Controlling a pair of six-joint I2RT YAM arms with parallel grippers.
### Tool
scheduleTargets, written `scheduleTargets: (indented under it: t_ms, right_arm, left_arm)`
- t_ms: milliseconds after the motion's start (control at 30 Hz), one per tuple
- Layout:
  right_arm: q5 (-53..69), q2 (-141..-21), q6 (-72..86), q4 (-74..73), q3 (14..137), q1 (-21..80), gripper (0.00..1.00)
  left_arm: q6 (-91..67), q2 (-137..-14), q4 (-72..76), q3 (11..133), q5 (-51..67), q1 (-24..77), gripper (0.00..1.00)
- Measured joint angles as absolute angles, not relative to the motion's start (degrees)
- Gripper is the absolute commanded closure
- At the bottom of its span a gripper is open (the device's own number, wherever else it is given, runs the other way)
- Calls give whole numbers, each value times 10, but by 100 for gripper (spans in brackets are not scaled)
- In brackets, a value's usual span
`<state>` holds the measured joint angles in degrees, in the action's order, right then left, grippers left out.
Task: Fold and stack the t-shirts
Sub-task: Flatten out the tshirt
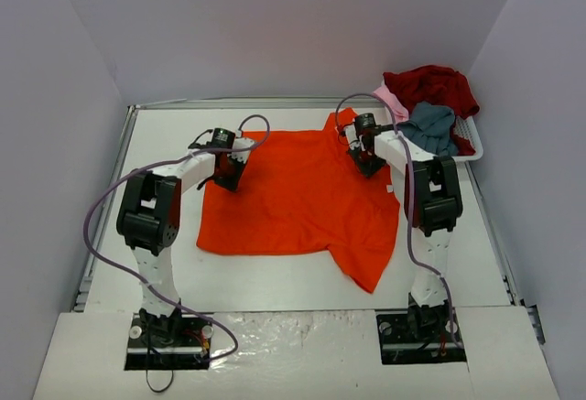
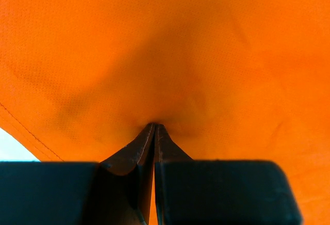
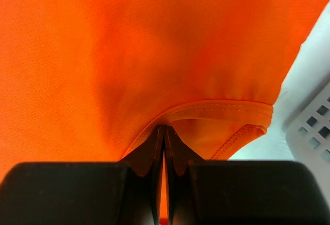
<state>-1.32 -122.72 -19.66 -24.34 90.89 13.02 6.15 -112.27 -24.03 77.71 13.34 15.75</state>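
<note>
Evidently little is done: the left tool point(image 1: 226, 173) and right tool point(image 1: 369, 162) are each pinched tight on the orange-red t-shirt point(image 1: 293, 200), which lies spread unfolded on the tabletop point(image 1: 275, 279) between them, while three other t-shirts point(image 1: 430, 98) wait heaped beyond the right tool.
</note>
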Motion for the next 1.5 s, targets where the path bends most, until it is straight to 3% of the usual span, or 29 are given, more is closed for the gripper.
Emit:
scheduleTargets:
  t_ms: [567, 1500]
  right_arm:
    - [-12, -1299, -197, -240, 1017, 130, 100]
    - [21, -1401, -210, -252, 1187, 132, 100]
  left_arm:
    - [40, -1153, -289, 829, 105, 153, 98]
    - [43, -1342, -433, 1148, 29, 130, 98]
